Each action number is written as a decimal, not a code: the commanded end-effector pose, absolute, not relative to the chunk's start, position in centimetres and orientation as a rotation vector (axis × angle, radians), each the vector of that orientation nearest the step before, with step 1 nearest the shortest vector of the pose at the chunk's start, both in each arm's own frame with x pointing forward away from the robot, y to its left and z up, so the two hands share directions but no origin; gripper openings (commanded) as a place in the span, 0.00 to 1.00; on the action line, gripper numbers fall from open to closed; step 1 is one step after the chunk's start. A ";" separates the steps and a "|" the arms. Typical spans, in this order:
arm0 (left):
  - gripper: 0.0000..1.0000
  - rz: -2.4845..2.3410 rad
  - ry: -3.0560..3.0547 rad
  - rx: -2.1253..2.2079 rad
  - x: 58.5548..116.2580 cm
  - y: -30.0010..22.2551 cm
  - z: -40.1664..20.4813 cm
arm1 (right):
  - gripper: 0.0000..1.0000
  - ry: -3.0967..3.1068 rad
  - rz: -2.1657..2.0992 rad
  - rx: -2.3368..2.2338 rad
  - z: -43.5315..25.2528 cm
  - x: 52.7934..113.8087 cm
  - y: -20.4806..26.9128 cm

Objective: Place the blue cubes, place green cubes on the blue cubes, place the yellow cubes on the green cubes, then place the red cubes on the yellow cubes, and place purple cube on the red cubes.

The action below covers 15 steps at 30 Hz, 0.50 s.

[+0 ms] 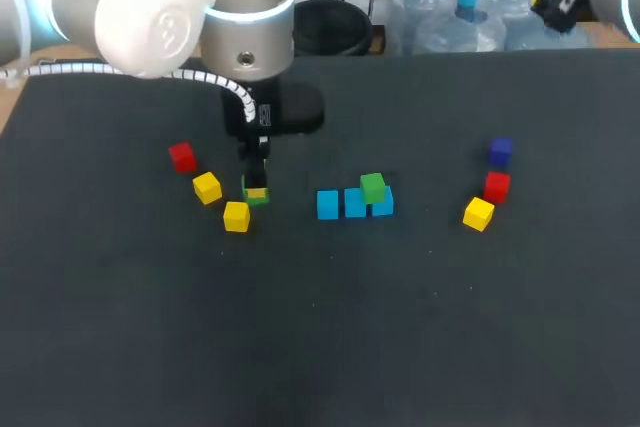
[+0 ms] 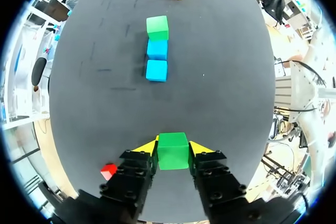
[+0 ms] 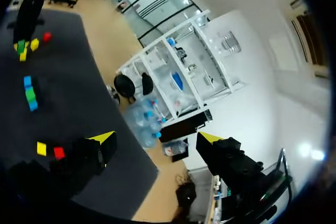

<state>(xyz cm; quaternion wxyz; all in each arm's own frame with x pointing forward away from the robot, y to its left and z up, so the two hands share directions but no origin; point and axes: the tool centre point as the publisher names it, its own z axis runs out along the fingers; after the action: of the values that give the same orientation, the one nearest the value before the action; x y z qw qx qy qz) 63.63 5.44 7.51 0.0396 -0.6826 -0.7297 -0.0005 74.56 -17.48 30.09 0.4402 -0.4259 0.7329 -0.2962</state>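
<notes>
**A:** Left tool [image 1: 256, 189], where on the bench [image 1: 320, 347]?
**B:** Down low, left of centre. Clamped on a green cube [image 2: 173, 150], one yellow tip against each of two opposite sides.

**A:** Close around it?
**B:** Two yellow cubes [image 1: 207, 187] just beside it, towards the left edge. A red cube [image 1: 182, 156] a little farther back.

**A:** And the blue cubes [image 1: 327, 204]?
**B:** Three in a tight row mid-bench, side by side. On top of the middle and right-end ones, a second green cube [image 1: 372, 187].

**A:** Right side of the bench?
**B:** A loose trio, well apart from the row. Purple cube [image 1: 500, 151] at the back, another red cube [image 1: 496, 186] in the middle, a third yellow cube [image 1: 478, 214] nearest the front.

**A:** Right tool [image 3: 157, 139]?
**B:** Fingers spread wide, nothing between them. Held up near the bench's far right corner.
</notes>
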 end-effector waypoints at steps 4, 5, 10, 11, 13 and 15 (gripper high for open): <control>0.00 0.004 -2.218 -2.097 63.8 5.0 7.4 | 1.00 2.020 -0.849 -1.188 29.9 72.9 -19.3; 0.00 0.004 -2.217 -2.098 63.8 5.0 7.4 | 1.00 2.020 -0.849 -1.188 29.9 72.9 -19.3; 0.00 0.001 -2.219 -2.100 63.7 5.2 7.7 | 1.00 2.020 -0.849 -1.188 29.9 72.9 -19.3; 0.00 -0.001 -2.222 -2.098 63.7 5.3 7.7 | 1.00 2.020 -0.849 -1.188 29.9 72.9 -19.3; 0.00 -0.003 -2.224 -2.096 63.7 5.5 7.7 | 1.00 2.020 -0.849 -1.188 29.9 72.9 -19.3; 0.00 -0.003 -2.224 -2.094 63.6 5.5 7.7 | 1.00 2.020 -0.849 -1.188 29.9 72.9 -19.3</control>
<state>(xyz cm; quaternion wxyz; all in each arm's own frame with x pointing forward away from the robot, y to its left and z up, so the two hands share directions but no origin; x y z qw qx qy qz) 63.61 5.43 7.64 0.0431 -0.6847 -0.7276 -0.0015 72.67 -19.55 29.95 0.3226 -0.4543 0.7663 -0.3198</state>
